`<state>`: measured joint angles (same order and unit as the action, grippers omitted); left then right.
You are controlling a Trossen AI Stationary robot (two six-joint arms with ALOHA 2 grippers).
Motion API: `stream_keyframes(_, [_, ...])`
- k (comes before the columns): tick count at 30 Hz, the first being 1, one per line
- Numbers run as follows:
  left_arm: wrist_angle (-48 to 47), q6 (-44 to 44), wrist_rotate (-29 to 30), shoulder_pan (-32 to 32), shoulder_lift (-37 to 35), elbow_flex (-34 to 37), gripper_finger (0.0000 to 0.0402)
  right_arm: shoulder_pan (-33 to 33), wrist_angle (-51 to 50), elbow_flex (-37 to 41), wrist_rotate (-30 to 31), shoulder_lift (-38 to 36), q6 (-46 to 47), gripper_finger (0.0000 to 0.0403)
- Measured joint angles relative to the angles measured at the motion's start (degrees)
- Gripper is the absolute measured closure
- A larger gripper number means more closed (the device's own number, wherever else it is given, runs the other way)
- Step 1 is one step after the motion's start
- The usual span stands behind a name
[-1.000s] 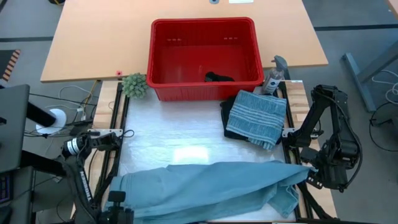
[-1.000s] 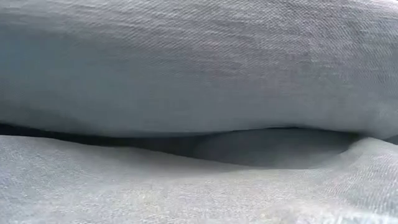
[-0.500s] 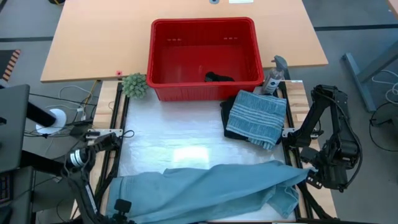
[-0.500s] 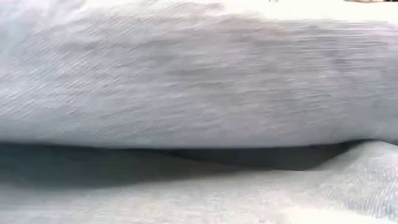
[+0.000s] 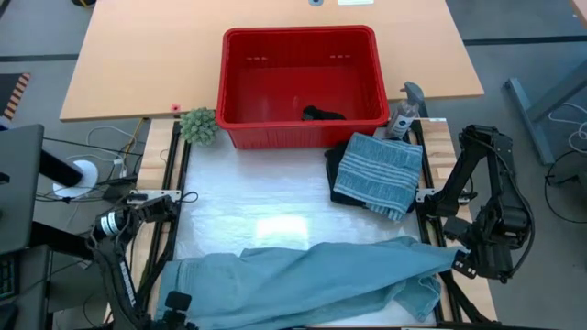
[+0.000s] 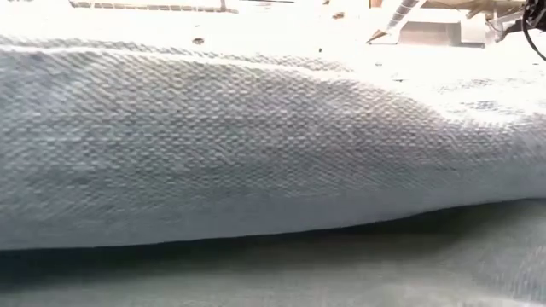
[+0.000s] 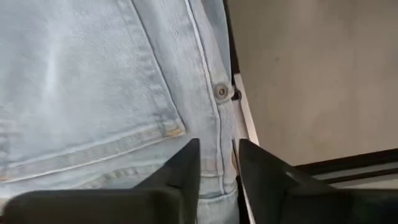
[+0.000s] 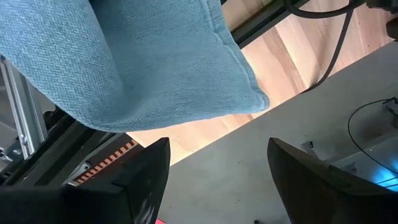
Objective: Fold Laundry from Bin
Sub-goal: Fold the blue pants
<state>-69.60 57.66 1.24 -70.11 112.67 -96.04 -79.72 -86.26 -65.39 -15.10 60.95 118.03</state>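
Your jeans [image 5: 303,275] lie across the white table [image 5: 248,197] front; red bin [image 5: 303,78] behind. Left gripper [image 7: 216,171] hovers empty over the jeans' waistband, right gripper [image 8: 214,168] spread, empty.

My left gripper [image 7: 217,163] sits low at the near left corner of the table, its two fingers [image 7: 185,168] a narrow gap apart with nothing between them. My right gripper [image 8: 214,177] waits past the table's near right edge, fingers spread wide, holding nothing.
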Motion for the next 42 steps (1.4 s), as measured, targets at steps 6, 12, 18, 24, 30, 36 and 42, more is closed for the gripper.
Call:
stream_keyframes(6, [-1.2, 1.5, -1.0, 0.0, -3.1, 0.0, 0.0238, 0.0, 0.8, 0.0, 0.2, 0.0, -1.2, 0.0107])
stream_keyframes(12, [-6.9, 6.3, 9.6, 1.0, -9.3, 0.0, 0.022, 2.2, 1.4, -1.4, 2.3, -1.7, -3.1, 0.0108])
stream_keyframes(18, [-5.8, 16.7, 31.8, 4.0, -16.4, 3.0, 0.0241, 4.9, 0.7, -4.4, 6.3, -3.7, -3.0, 0.0108])
stream_keyframes(24, [15.9, 18.0, 29.1, 6.3, -17.4, 14.0, 0.0301, 6.1, 0.5, -4.5, 6.6, -3.7, -3.2, 0.0108])
stream_keyframes(30, [27.3, 27.5, 16.3, 6.9, -17.3, 26.4, 0.0393, 5.9, 0.3, -4.5, 6.6, -3.4, -3.2, 0.0108])
stream_keyframes(36, [40.2, 27.7, 6.1, 8.1, -17.3, 38.3, 0.0401, 5.9, -0.1, -4.5, 6.9, -3.4, -3.0, 0.0108])
stream_keyframes(42, [56.3, 24.6, -3.4, 12.4, -17.6, 49.9, 0.0401, 5.9, -0.5, -4.5, 7.8, -3.4, -3.0, 0.0108])
